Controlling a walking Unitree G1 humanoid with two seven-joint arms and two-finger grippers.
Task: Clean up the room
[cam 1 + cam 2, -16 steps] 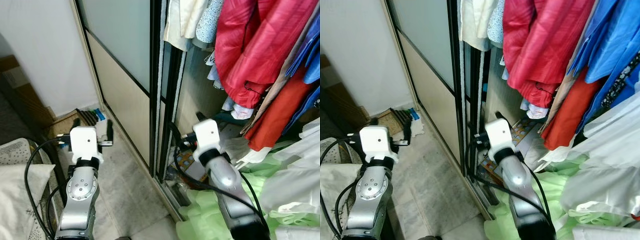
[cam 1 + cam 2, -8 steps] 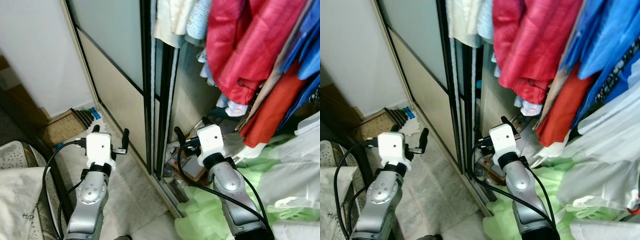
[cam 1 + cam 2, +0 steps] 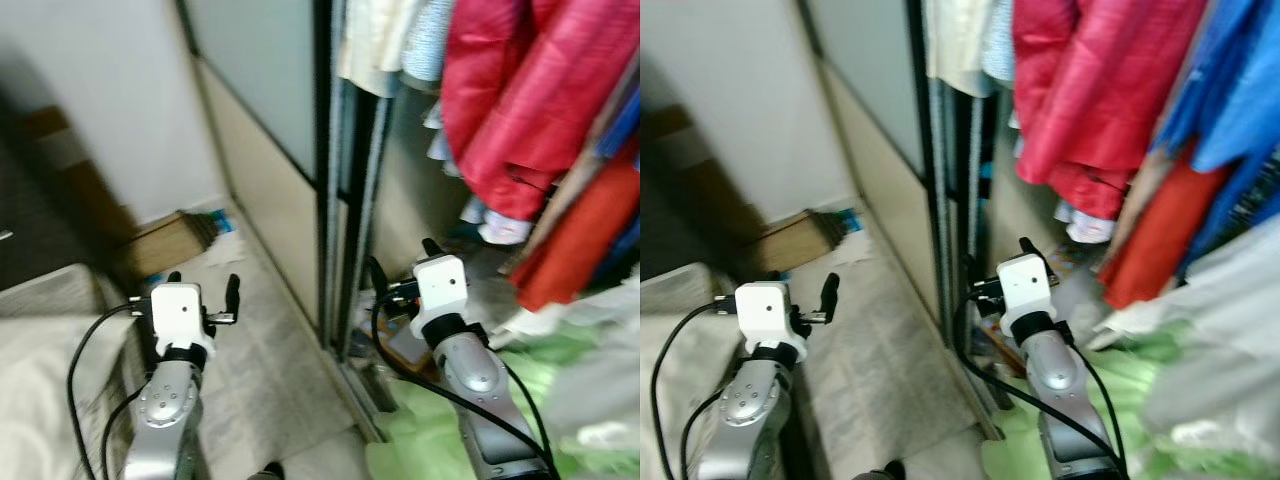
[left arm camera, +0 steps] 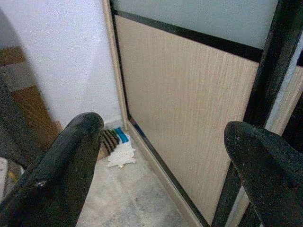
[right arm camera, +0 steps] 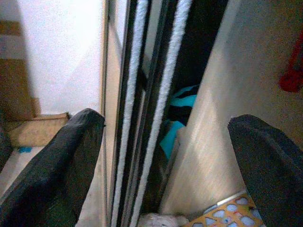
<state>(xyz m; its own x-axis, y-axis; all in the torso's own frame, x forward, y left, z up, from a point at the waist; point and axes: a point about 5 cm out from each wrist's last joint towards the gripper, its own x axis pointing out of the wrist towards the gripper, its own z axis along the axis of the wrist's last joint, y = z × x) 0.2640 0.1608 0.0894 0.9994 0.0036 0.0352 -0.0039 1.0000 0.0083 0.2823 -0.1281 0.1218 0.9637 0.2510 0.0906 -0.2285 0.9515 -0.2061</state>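
Observation:
My left gripper (image 3: 203, 287) is open and empty, held over the pale tiled floor (image 3: 270, 370) in front of the sliding wardrobe door (image 3: 265, 170). Its wrist view looks past both fingers (image 4: 61, 161) at the door's beige panel (image 4: 189, 104) and at a white scrap (image 4: 120, 155) and a blue item (image 4: 121, 135) in the wall corner. My right gripper (image 3: 403, 262), also open and empty, is at the door's black edge (image 5: 156, 94), at the wardrobe opening. Light green cloth (image 3: 430, 445) lies on the floor under my right arm.
Red (image 3: 520, 100), white and blue garments hang in the wardrobe. A colourful patterned sheet (image 5: 227, 212) lies on the wardrobe floor. A cardboard box (image 3: 165, 240) stands by the white wall (image 3: 110, 90). Pale bedding (image 3: 50, 350) lies at my left. The eye views are blurred.
The whole picture has shifted to the right and blurred, so the camera has moved. Both arms keep much the same pose with their fingers open.

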